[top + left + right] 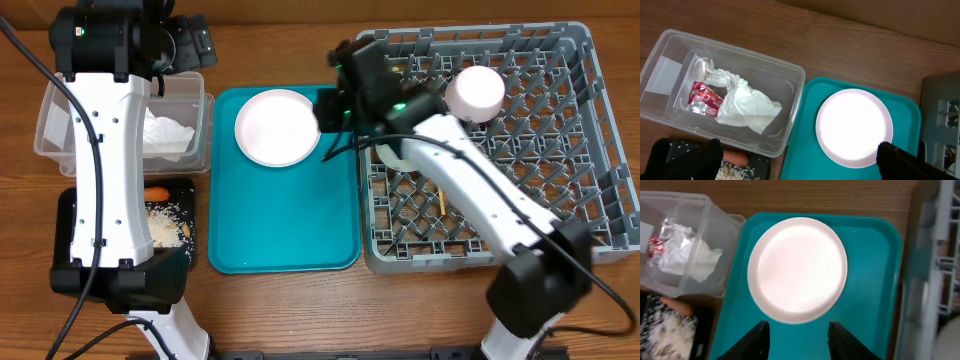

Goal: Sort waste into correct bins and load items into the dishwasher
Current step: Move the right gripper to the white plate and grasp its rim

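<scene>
Left wrist: clear tub [660,75] holds napkins [747,105] and red wrapper [704,97].

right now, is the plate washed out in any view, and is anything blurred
Left wrist: the plate is blown out flat white. Right wrist: its faint rings show; the dish rack at right is blurred. Overhead: the right arm is blurred, little glare.

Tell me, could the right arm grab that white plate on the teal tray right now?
Probably yes. The right gripper hangs open just by the plate, which lies alone on the teal tray, with nothing on it or in the way.
</scene>
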Tool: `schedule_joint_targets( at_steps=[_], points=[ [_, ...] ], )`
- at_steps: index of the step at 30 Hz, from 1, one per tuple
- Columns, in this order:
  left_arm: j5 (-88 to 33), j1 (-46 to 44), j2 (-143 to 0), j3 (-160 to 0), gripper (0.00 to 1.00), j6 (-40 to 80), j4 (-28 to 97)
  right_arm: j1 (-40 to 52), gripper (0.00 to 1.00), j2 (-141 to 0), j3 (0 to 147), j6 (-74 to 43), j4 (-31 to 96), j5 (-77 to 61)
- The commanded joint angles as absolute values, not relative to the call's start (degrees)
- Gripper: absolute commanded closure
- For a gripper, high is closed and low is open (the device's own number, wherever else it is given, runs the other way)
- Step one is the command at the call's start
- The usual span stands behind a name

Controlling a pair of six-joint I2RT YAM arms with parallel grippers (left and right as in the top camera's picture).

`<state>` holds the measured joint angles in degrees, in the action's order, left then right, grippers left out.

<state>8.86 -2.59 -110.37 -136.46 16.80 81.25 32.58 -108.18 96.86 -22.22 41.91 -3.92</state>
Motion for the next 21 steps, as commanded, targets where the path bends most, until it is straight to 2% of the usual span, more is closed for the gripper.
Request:
schedule_joint_targets(
  at_steps=[1, 9, 21],
  points=[
    [9.4, -2.6, -109.6, -137.3, 0.0, 17.8, 81.2, 34.3, 0.57, -113.2, 97.4, -23.0, 39.2, 4.8],
    [9.4, -2.6, -109.6, -137.3, 0.0, 17.8, 81.2, 34.8, 0.55, -123.4, 97.4, -23.0, 31.0, 9.8],
    [9.4, -2.6, -109.6, -137.3, 0.0, 17.8, 81.2, 35.2, 0.56, -131.2, 97.4, -23.0, 28.8, 8.7]
  ],
)
